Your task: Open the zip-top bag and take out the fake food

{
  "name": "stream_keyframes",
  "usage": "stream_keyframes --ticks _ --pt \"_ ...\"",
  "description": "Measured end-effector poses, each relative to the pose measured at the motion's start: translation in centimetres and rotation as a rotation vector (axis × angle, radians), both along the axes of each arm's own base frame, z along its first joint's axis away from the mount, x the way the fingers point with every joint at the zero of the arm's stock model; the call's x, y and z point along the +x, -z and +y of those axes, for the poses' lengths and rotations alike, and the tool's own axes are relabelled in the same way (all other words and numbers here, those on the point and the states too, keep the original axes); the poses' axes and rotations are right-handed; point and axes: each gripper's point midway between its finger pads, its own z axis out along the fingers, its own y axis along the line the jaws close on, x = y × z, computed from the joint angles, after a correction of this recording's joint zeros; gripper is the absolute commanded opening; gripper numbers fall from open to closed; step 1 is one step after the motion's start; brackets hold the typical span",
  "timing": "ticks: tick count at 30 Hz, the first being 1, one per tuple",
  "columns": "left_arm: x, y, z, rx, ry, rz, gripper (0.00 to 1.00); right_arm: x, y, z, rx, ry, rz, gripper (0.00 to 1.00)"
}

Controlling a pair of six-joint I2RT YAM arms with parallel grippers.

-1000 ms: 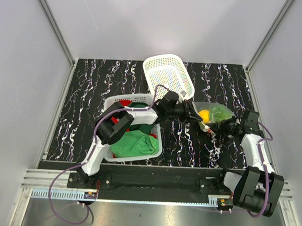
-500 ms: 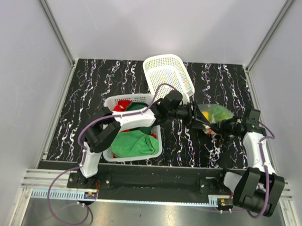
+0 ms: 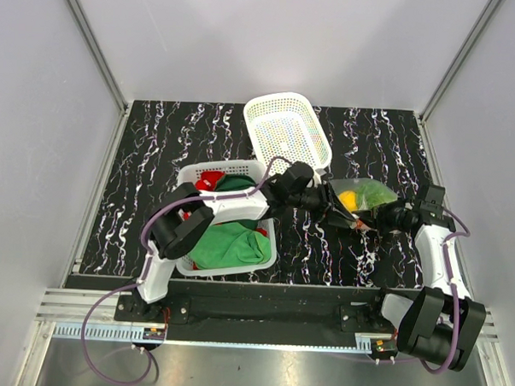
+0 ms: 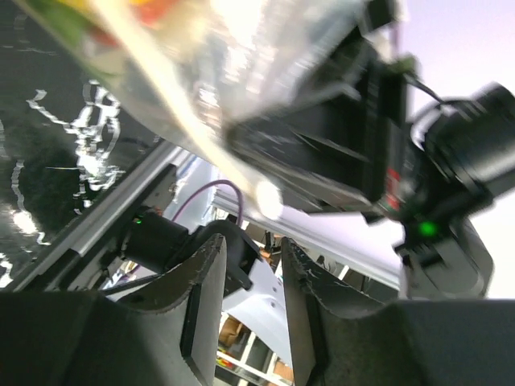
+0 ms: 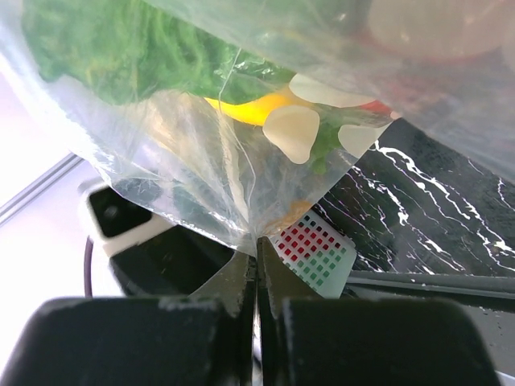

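The zip-top bag (image 3: pixel 366 200) lies right of centre on the black marbled table, clear and crinkled. Through it show fake food: a yellow lemon (image 3: pixel 349 199) and green lettuce (image 3: pixel 376 192). My right gripper (image 3: pixel 376 219) is shut on the bag's near edge. In the right wrist view the bag (image 5: pixel 161 161) rises from the shut right gripper (image 5: pixel 257 241), with lettuce (image 5: pixel 137 56), the lemon (image 5: pixel 241 108) and pale pieces (image 5: pixel 294 130) inside. My left gripper (image 3: pixel 331 206) is at the bag's left end. In its wrist view the left gripper (image 4: pixel 251 251) stands open and empty, below the bag (image 4: pixel 193 80).
A white perforated basket (image 3: pixel 226 167) holding green and red cloths sits left of centre under the left arm. A second white basket (image 3: pixel 288 130) stands tilted behind the bag. Grey walls close in the table on three sides.
The left jaws, shut a second ago, now stand apart. The left arm's elbow has swung and the gripper sits slightly higher at the bag's left end. The right gripper keeps its hold.
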Motion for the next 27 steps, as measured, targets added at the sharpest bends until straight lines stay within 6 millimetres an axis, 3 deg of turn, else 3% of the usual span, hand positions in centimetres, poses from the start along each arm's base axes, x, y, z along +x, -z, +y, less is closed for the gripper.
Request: stream_keyframes --ticks 4,7,14,16,20,27 --pt "0.1 1.6 -0.4 0.039 0.0 0.041 0.36 0.0 -0.1 -0.1 -0.01 -0.005 -0.005 0.0" --pt "0.1 1.6 -0.6 0.043 0.004 0.052 0.37 -0.1 -0.2 -0.1 -0.024 -0.01 -0.02 0.0" --pt "0.7 0.7 -1.0 0.026 -0.013 0.019 0.56 -0.4 -0.7 -0.2 -0.046 -0.012 -0.054 0.0" --pt "0.6 1.1 -0.7 0.032 -0.023 0.024 0.55 -0.5 -0.7 -0.1 -0.047 -0.012 -0.054 0.0" --pt "0.6 1.1 -0.7 0.023 -0.034 0.035 0.38 -0.6 -0.6 -0.2 -0.051 -0.012 -0.051 0.0" --pt "0.9 0.3 -0.8 0.011 -0.061 0.011 0.41 -0.6 -0.5 -0.2 -0.053 -0.015 -0.051 0.0"
